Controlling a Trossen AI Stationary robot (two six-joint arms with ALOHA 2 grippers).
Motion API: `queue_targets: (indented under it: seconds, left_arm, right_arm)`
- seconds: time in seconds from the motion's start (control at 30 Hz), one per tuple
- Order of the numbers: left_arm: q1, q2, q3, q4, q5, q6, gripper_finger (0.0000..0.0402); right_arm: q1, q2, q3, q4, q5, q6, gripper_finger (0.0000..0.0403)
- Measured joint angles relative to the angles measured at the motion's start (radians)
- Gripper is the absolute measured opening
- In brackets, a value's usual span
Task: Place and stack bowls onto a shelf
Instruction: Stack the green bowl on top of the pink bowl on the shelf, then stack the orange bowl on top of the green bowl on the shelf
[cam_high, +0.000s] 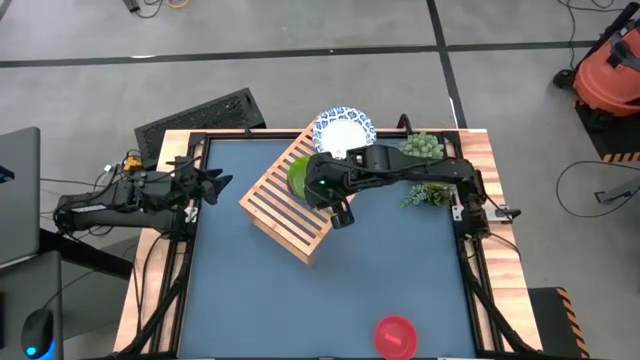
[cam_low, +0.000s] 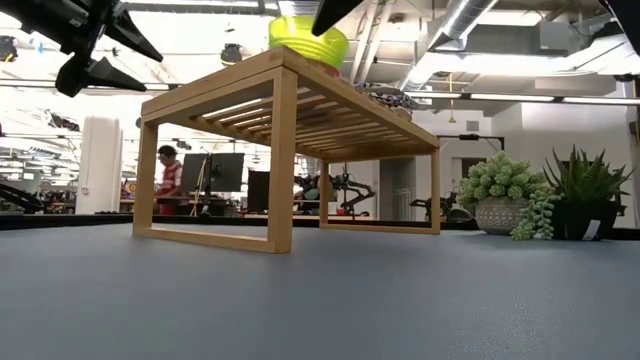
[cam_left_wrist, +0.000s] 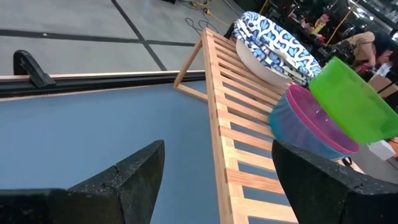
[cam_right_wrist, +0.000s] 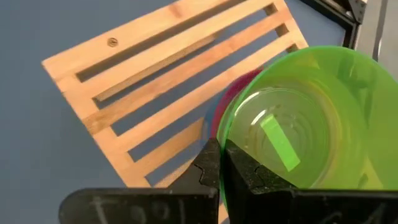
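Note:
The light-wood slatted shelf stands slantwise on the blue tabletop, on its frame legs. My right gripper reaches over the shelf's far part and is shut on a green bowl. Just under that bowl, a magenta bowl with a bluish outer wall sits on the slats. White bowls with blue patterned rims are stacked at the shelf's far end. A red bowl rests near the table's near edge. My left gripper waits open at the left edge. My right gripper pinches the green bowl's rim, one finger inside the bowl and the other outside. The fingers come from the table's right, slanting down. The bowl is tilted over the magenta bowl; whether the two touch, I cannot tell.
Two potted plants stand along the right edge under my right arm. The black table frame rims the blue top. Open blue surface lies between the shelf and the red bowl. A person shows in the room behind.

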Motion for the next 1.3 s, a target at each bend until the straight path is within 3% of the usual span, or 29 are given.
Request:
queue_targets:
  seconds: [0.23, 0.93, 1.3]
  left_arm:
    - [0.000, 0.000, 0.000, 0.001, -0.004, -0.003, 0.0281]
    - [0.000, 0.000, 0.000, -0.001, -0.022, 0.015, 0.0281]
    - [0.000, 0.000, 0.000, -0.001, -0.021, 0.009, 0.0281]
  right_arm:
    - [-0.015, 0.000, 0.000, 0.004, 0.009, -0.024, 0.0065]
    - [-0.025, 0.000, 0.000, 0.031, -0.001, -0.051, 0.0078]
    - [-0.028, 0.000, 0.000, 0.044, 0.030, -0.032, 0.0172]
